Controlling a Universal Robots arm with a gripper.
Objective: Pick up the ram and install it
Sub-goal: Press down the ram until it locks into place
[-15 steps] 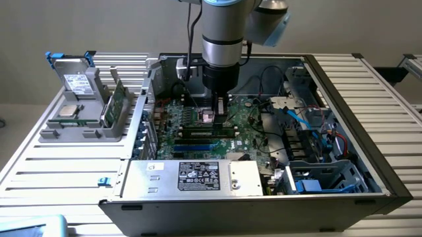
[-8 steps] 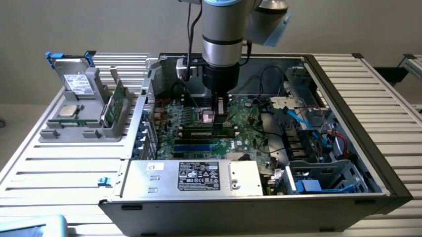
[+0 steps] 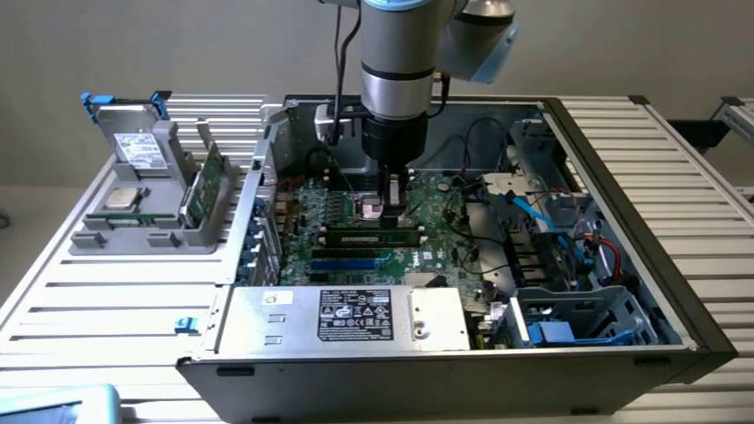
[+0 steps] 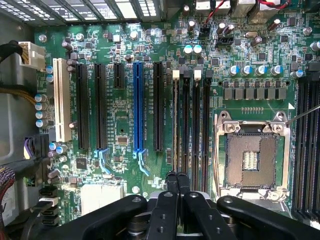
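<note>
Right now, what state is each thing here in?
Tool: shut, tips just above the ram.
Ram: standing in a motherboard slot, under the tool.
Processor socket: empty.
Computer case: open, side panel off.
Processor chip: lying flat in the grey holder.
Drive: upright in the holder.

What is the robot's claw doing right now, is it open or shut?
Gripper: shut, fingers pressed together with nothing between them, right over the ram that sits in its slot on the motherboard.
</note>
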